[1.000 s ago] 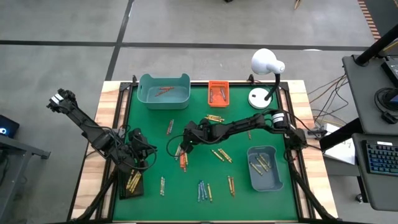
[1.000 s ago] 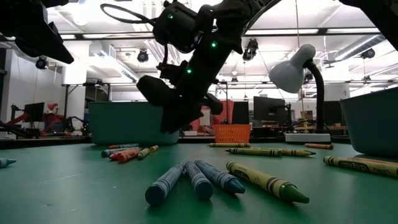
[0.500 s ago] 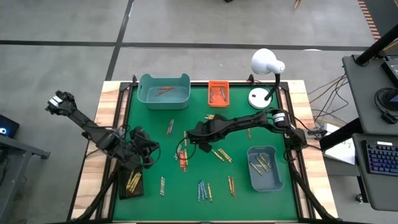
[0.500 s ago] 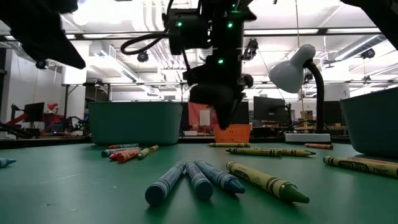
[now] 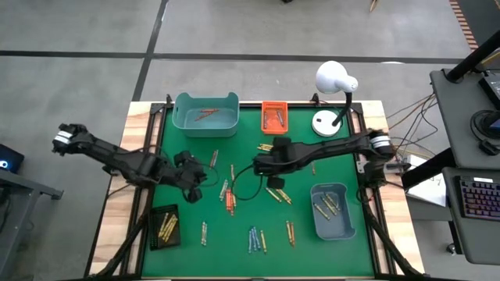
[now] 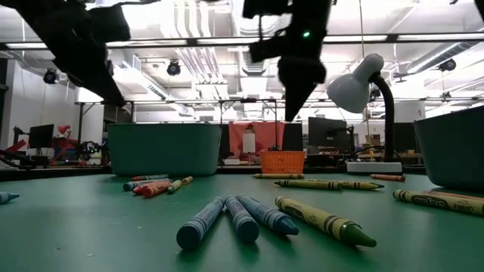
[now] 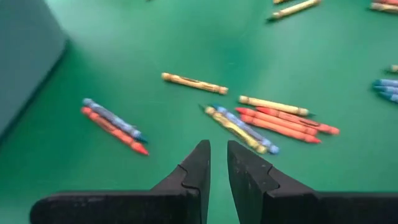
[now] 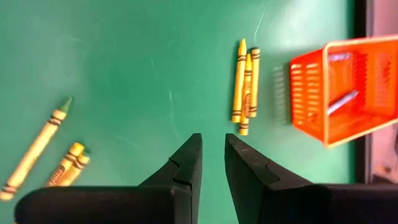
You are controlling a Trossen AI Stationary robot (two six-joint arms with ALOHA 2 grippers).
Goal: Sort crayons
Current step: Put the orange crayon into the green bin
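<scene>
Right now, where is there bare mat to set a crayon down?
Free: the strip between the teal bin and the left gripper, and the front corner beside the black tray. Crowded: mid-mat around the red crayons and the right gripper.

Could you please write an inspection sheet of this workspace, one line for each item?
Surface: green mat on a wooden table.
Job's things: crayons scattered on the mat; some lie in the teal bin, the orange basket, the grey bin and the black tray.
Clutter: white desk lamp.
Grippers: left tool and right tool over the mat, nearly closed, holding nothing.
Cables: loop under the right arm.
Surroundings: desk with keyboard.
</scene>
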